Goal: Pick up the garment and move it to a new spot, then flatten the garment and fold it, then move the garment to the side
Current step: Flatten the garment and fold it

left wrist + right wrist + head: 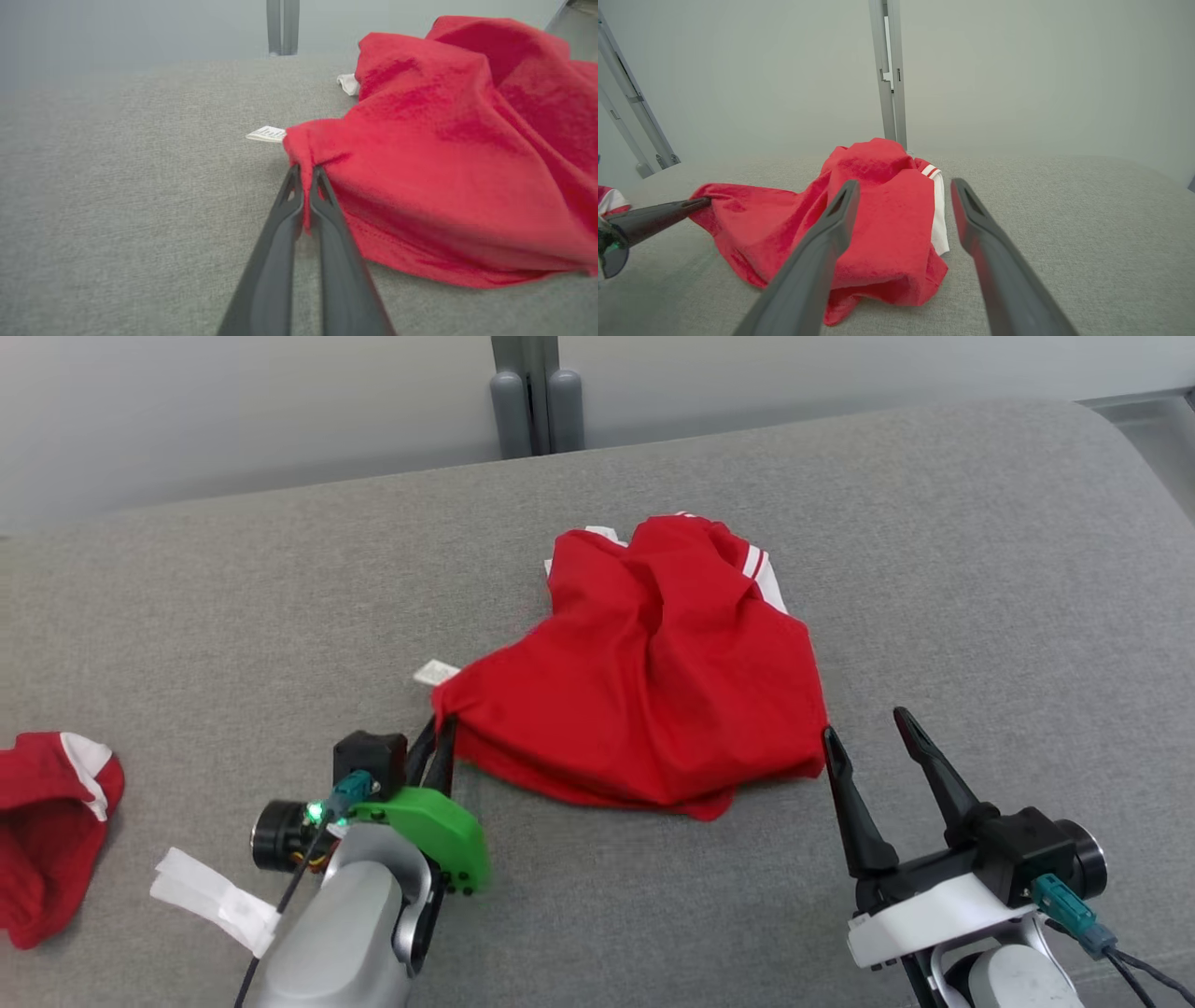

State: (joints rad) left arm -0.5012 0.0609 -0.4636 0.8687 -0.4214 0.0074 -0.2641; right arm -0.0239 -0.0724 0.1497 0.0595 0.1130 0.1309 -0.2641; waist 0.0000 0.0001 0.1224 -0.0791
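A crumpled red garment (653,681) with white trim lies in the middle of the grey padded surface (233,607). My left gripper (439,723) is shut on its near-left corner; in the left wrist view the two fingers pinch a fold of the red garment (444,154) at the left gripper (306,175). My right gripper (864,723) stands open just off the cloth's near-right corner, its left fingertip clear of the hem. In the right wrist view the right gripper (903,184) frames the garment (878,224), and the left gripper's fingers (663,212) hold the left corner.
A second red and white cloth (47,821) lies at the left edge of the surface. A white care label (435,672) sticks out by the held corner. A grey post (534,392) stands behind the far edge.
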